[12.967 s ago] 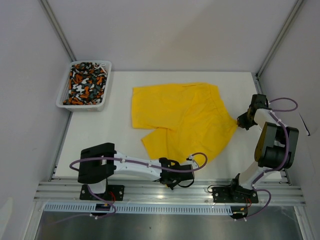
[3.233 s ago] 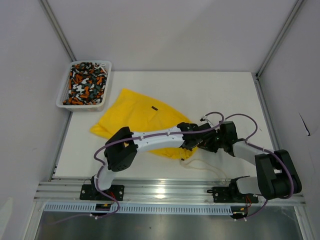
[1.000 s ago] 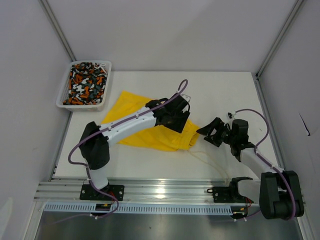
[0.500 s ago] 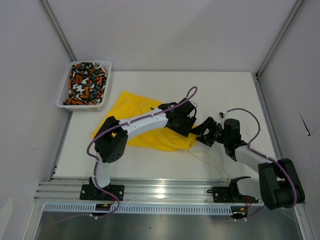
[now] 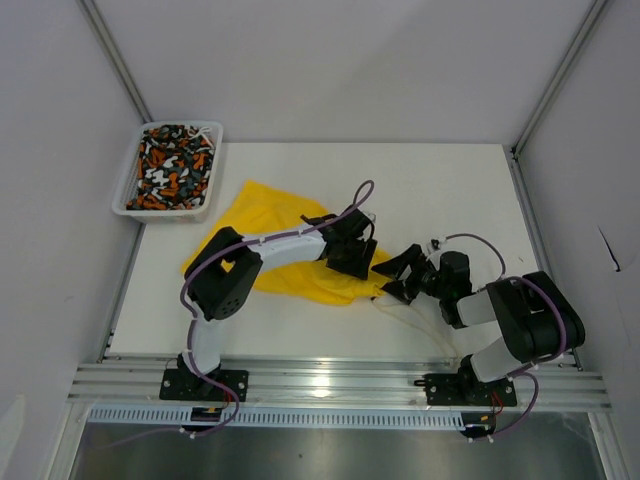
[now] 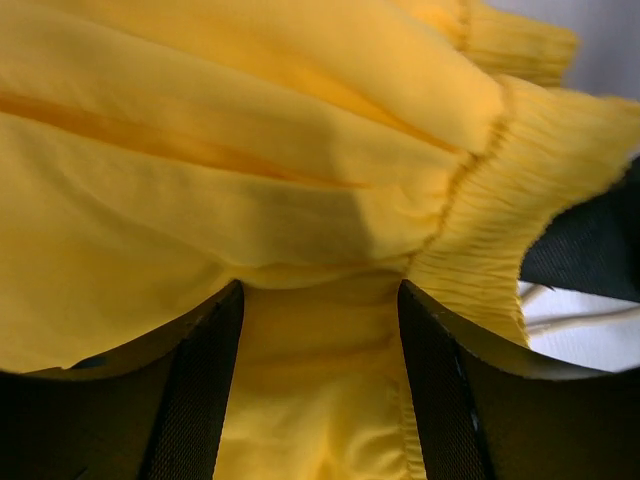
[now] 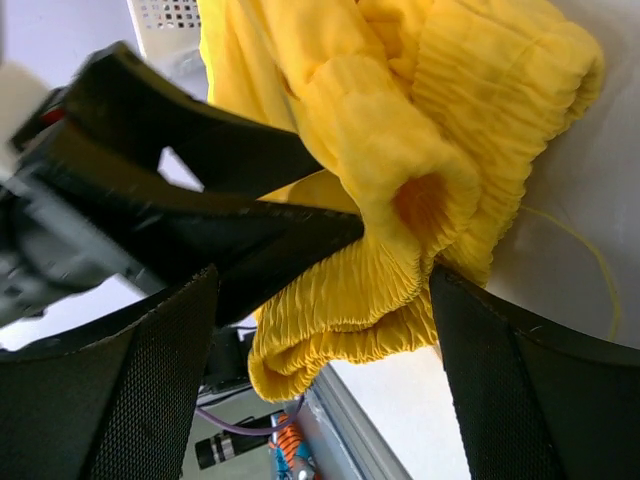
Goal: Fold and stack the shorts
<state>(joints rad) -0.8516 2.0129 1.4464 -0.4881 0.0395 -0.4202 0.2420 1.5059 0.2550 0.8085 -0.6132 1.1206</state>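
Yellow soft fabric shorts (image 5: pixel 265 210) lie part-folded on the white table (image 5: pixel 450 190), left of the frame's centre, their ribbed waistband (image 7: pixel 500 90) bunched at the right end. The left end effector (image 5: pixel 355 262) hangs low over the cloth, fingers spread. The right end effector (image 5: pixel 393 277) brackets the waistband, fingers wide, pinching nothing. Folding this first pair looks half done. The next move likely calls for closing on the waistband and drawing it flat. Orange, white and black patterned shorts (image 5: pixel 172 168) wait in the white mesh basket (image 5: pixel 160 214), upper left.
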